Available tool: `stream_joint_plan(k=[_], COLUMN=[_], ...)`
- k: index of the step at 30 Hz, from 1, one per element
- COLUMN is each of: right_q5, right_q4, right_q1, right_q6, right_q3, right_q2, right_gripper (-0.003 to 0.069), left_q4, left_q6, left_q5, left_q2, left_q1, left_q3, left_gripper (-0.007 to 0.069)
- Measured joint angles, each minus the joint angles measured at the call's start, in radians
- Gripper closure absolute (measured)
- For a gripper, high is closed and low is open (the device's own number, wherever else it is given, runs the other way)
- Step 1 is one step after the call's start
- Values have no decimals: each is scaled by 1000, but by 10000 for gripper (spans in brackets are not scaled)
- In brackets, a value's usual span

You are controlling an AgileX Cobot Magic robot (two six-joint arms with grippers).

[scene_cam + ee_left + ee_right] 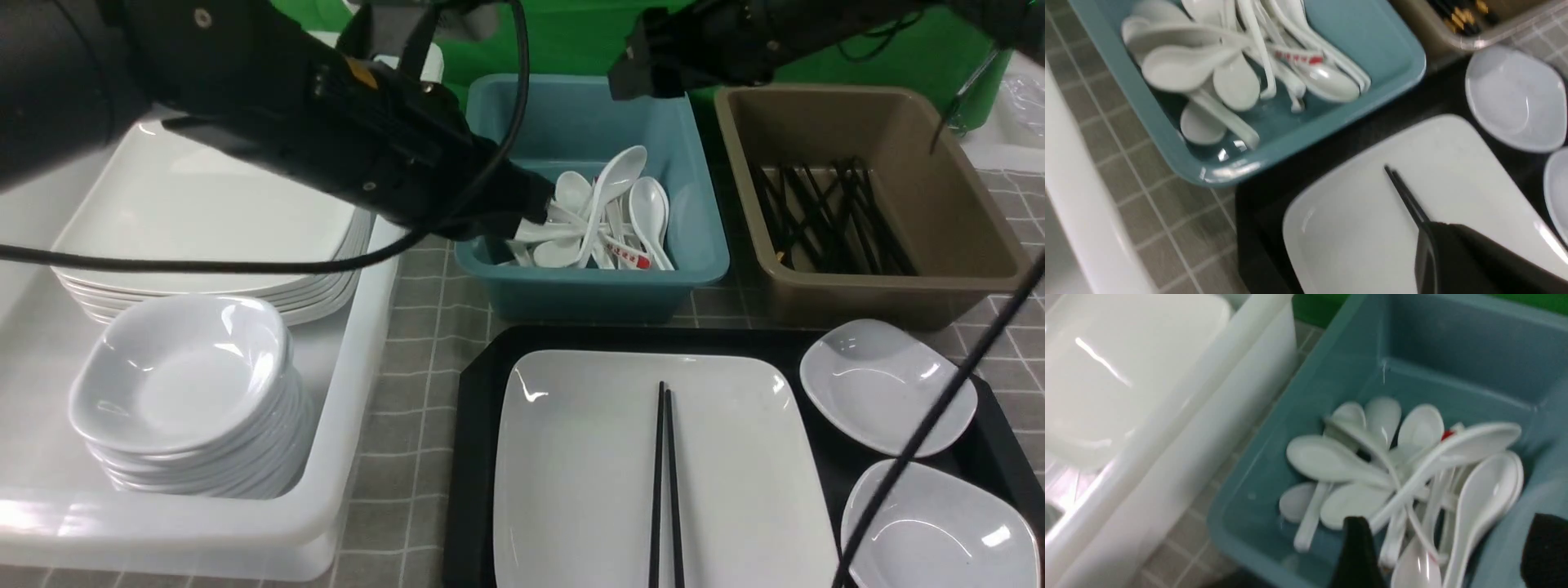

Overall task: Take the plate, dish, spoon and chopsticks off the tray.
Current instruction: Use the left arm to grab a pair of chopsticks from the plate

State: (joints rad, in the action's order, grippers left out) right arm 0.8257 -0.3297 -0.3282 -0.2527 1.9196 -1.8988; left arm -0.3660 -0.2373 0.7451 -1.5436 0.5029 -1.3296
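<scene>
The plate [588, 457] lies flat on the left part of the tray [473, 457] and takes up most of it. The chopsticks [663, 490] rest on the plate, side by side and touching, pointing away from the robot. Two dishes sit on the tray to the right of the plate, the far dish [886, 384] and the near dish [939, 531], close together. The tray stands on the counter [424, 327], on a grey checked cloth.

Just beyond the tray is a blue bin [702, 204] holding a loose heap of white spoons [604, 220], one propped higher than the rest. To its right stands a brown bin [963, 204] with black sticks [824, 216] crossed inside. On the left, a white bin [351, 392] holds stacked plates [204, 212] and, nearer, stacked dishes [180, 384].

The left arm reaches across from the left, its end effector [531, 204] at the blue bin's left side beside the spoons. Its wrist view shows only one dark finger [1453, 253], but the gripper is clenched on nothing. The right end effector [1448, 522] hangs above the blue bin, its fingers [1355, 551] spread wide with nothing gripped and the spoons below.
</scene>
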Motion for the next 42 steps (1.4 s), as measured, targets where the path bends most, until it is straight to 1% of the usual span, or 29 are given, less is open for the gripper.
stream_joint_plan(k=[1,2,3,4,5,6,7,8,10,11,12,16,17,20,21,22,23,24,25,26,27,28,30,33,35,38,39,40,42], right_q5=[16,176,236,285,327,337,341,341,341,341,341,342,342,342,342,341,341,340,338,331,323,321,295,286,284,284,284,284,284], right_q4=[7,92,117,151,189,201,231,251,265,270,271,272,272,273,273,273,273,273,273,273,273,273,274,274,274,274,275,275,275], right_q1=[0,5,8,10,16,16,23,29,31,32,32,33,33,33,33,33,33,33,33,33,33,33,33,33,33,33,33,33,33], right_q6=[0,-1,-1,4,18,22,44,58,69,74,79,80,80,80,80,80,80,80,80,80,80,80,80,80,80,80,80,80,80], right_q3=[0,1,1,1,-3,-7,-23,-52,-98,-138,-198,-356,-419,-481,-524,-561,-583,-587,-601,-624,-634,-636,-648,-648,-648,-648,-648,-648,-648], right_q2=[7,81,110,137,173,188,227,274,332,366,437,598,668,745,804,863,903,910,938,989,1017,1022,1077,1105,1111,1112,1112,1112,1112], right_gripper=[189,342,395,482,546,555,595,610,621,622,620,596,585,577,571,568,568,568,567,566,564,563,556,550,545,537,531,529,526], left_q4=[5,37,60,89,134,144,206,262,315,324,347,343,340,340,340,339,335,334,328,315,303,301,296,294,294,294,295,295,295], left_q6=[0,19,52,103,148,161,237,330,444,466,533,596,608,610,611,614,615,615,615,615,615,615,618,618,622,630,632,633,633], left_q5=[4,36,38,36,34,31,29,30,35,35,35,40,42,41,40,31,22,19,8,-14,-25,-25,-34,-34,-34,-34,-34,-34,-31], left_q2=[-1,-7,-12,-20,-33,-36,-60,-91,-132,-150,-204,-294,-327,-356,-378,-398,-412,-417,-426,-441,-453,-454,-472,-482,-486,-486,-487,-490,-492], left_q1=[7,63,94,130,167,187,246,291,347,363,395,410,410,410,410,410,410,410,410,410,410,410,410,410,410,410,410,410,410], left_q3=[0,0,0,0,-1,-1,-2,-7,-22,-29,-50,-101,-117,-123,-124,-124,-124,-124,-124,-125,-128,-128,-129,-129,-129,-129,-129,-129,-129], left_gripper=[623,623,623,623,623,623,623,623,623,622,620,594,564,519,468,396,347,337,308,232,185,178,116,106,117,156,201,228,254])
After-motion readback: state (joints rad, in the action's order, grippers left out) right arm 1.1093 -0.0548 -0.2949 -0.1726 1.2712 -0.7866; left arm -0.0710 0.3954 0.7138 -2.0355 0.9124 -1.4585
